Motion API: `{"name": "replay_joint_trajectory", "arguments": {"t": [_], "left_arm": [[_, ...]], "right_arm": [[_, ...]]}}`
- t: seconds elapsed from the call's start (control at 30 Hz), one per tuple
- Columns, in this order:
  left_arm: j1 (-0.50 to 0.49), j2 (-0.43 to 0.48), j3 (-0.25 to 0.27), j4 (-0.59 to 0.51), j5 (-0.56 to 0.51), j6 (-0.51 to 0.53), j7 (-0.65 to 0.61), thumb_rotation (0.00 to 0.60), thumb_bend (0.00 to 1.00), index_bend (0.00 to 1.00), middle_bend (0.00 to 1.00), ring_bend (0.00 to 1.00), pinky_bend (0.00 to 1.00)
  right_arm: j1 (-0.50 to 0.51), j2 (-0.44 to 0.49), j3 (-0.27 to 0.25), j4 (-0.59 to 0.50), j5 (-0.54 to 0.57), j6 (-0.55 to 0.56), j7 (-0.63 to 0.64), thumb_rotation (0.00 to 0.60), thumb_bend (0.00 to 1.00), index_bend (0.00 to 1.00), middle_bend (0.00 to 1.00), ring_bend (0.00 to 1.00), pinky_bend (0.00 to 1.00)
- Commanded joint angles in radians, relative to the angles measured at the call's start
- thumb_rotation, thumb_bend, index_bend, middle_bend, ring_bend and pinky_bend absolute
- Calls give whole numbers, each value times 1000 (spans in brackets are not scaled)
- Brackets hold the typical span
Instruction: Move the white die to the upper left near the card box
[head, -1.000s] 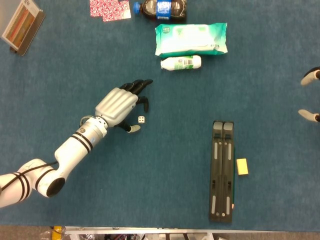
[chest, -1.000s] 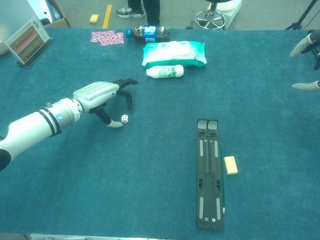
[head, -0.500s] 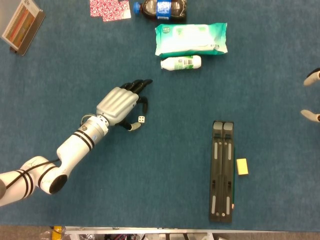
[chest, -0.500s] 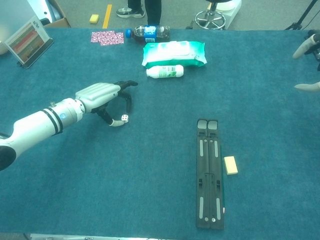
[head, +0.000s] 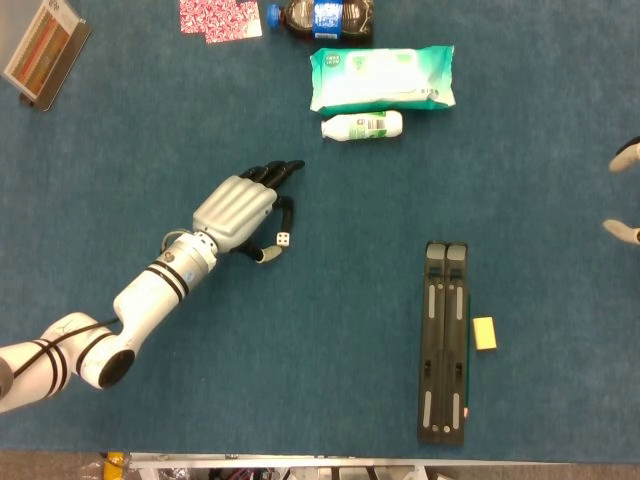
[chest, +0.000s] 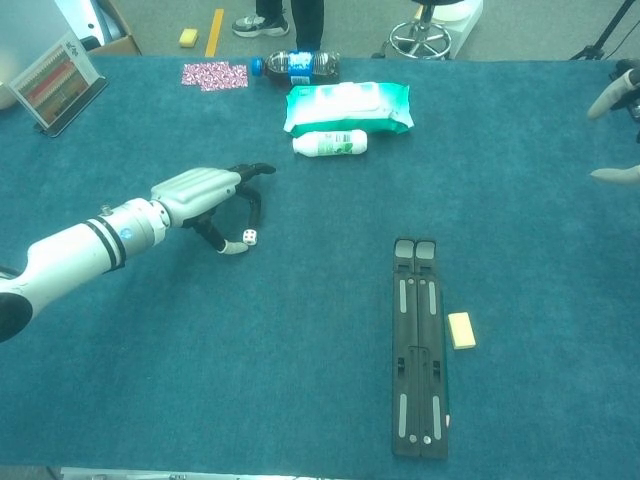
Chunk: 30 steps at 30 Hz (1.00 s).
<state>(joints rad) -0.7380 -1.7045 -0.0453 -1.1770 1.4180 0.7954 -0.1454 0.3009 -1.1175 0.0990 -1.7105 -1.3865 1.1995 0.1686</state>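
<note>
White die (head: 283, 239) (chest: 249, 237) is seen on the blue worktop (head: 330, 330) (chest: 300, 380), left of centre, well apart from the card box (head: 42, 50) (chest: 58, 80) at the far left corner. Die is framed by the left hand (head: 238, 207) (chest: 196, 192): thumb tip just beside it on the near-left, one dark finger curved down just beside it on the far side. Actual contact cannot be told; die appears to rest on the worktop, not lifted. Fingers (head: 277, 172) (chest: 256, 169) are partly spread, the long ones stretched out toward the far right above the die, nothing seen gripped. Palm is faced down, back of hand up; the white forearm is run back to the near left, with black bands at the wrist.

Right hand (head: 624, 190) (chest: 612, 130) is cut off at the right edge, only pale finger parts shown, set apart; full state cannot be told.

Farther off: small white bottle (head: 362, 125) (chest: 329, 143) lying on its side, green wipes pack (head: 382, 77) (chest: 348, 106) beyond it, dark drink bottle (head: 320, 18) (chest: 292, 66) and red patterned cards (head: 219, 18) (chest: 214, 75) at the far edge. To the right-near: black folded stand (head: 445, 340) (chest: 419, 345), yellow block (head: 484, 333) (chest: 460, 329) just beside it on the right.
</note>
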Motion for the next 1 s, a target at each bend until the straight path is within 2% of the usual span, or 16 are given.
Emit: {"name": "replay_joint_trajectory", "arguments": {"t": [0.03, 0.7, 1.0], "left_arm": [[-1, -1, 1, 1, -1, -1, -1, 600, 227, 532, 0, 0, 140], [5, 20, -2, -42, 4, 35, -13, 600, 256, 564, 0, 0, 140], [59, 121, -41, -155, 18, 195, 8, 600, 256, 566, 0, 0, 140]], "right_arm": [[0, 0, 0, 1, 0, 0, 1, 600, 4, 427, 373, 291, 478], [-5, -1, 2, 7, -1, 7, 8, 600, 5, 427, 373, 291, 478], [-8, -2, 3, 9, -2, 11, 17, 600, 4, 427, 373, 291, 478]]}}
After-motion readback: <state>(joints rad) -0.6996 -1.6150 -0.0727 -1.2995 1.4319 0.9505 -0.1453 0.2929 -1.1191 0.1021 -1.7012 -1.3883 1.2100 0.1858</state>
